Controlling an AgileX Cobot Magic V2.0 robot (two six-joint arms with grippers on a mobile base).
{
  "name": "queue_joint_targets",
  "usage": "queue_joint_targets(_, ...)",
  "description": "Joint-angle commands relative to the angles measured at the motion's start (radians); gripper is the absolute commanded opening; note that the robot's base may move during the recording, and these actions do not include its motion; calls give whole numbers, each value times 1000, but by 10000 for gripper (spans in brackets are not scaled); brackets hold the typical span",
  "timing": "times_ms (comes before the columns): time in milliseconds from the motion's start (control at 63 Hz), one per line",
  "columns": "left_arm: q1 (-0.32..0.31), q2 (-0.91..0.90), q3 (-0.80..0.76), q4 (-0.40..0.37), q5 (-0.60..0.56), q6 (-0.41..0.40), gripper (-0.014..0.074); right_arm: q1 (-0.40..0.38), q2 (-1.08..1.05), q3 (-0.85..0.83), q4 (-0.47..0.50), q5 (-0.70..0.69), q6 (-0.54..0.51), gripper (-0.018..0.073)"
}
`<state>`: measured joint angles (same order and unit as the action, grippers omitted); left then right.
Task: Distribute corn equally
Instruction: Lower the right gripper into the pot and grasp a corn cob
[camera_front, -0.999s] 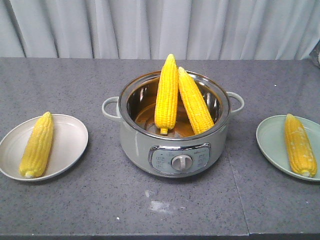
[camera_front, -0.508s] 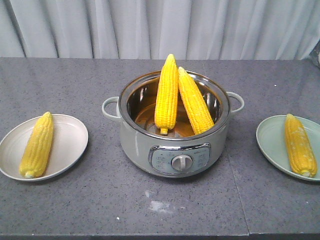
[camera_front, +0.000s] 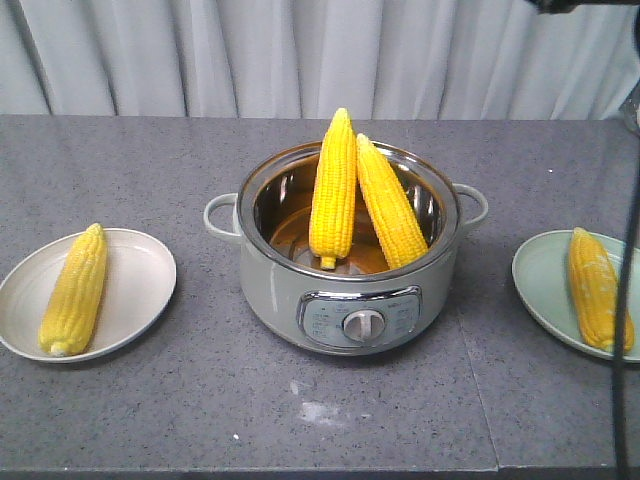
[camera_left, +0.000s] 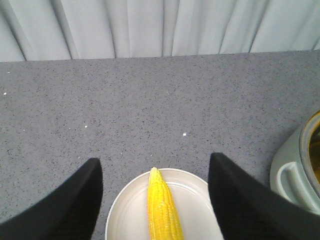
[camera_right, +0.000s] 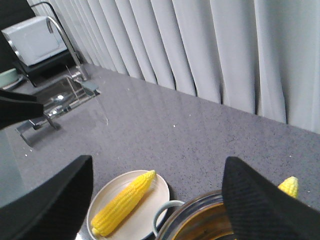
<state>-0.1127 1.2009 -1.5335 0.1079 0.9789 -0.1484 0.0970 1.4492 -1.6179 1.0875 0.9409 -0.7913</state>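
Yellow husked corn cobs: 2 lean in grey cooker pot, 1 on white plate, 1 on pale-green plate; left gripper & right gripper wide open, empty.

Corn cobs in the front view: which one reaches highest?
The nearly upright cob in the pot; its tip tops the leaning cob beside it, and the other two lie flat on the white plate and green plate.

Pleated pale grey curtain spans the upper frame behind a dark grey speckled countertop, evenly lit; a seam crosses its lower right. Right wrist view, upper left: sink, curved faucet, white microwave.
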Motion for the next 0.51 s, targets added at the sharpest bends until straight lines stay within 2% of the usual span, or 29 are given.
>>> queue_joint_targets(0,-1,-23,-28,-5,-72,1,451,97,31,-29,-54,-117,13,529)
queue_joint_targets(95,-1,-23,-28,-5,-71,1,451,187,102,-29,-162,-176,48,529)
queue_joint_targets(238,-1,-23,-28,-5,-71,1,451,276,218,-29,-365,-265,190,529)
queue_joint_targets(428,-1,-23,-28,-5,-72,1,451,302,281,-29,-700,-300,468,529)
queue_joint_targets(492,-1,-23,-28,-5,-75,1,451,302,281,-29,-749,-297,508,529)
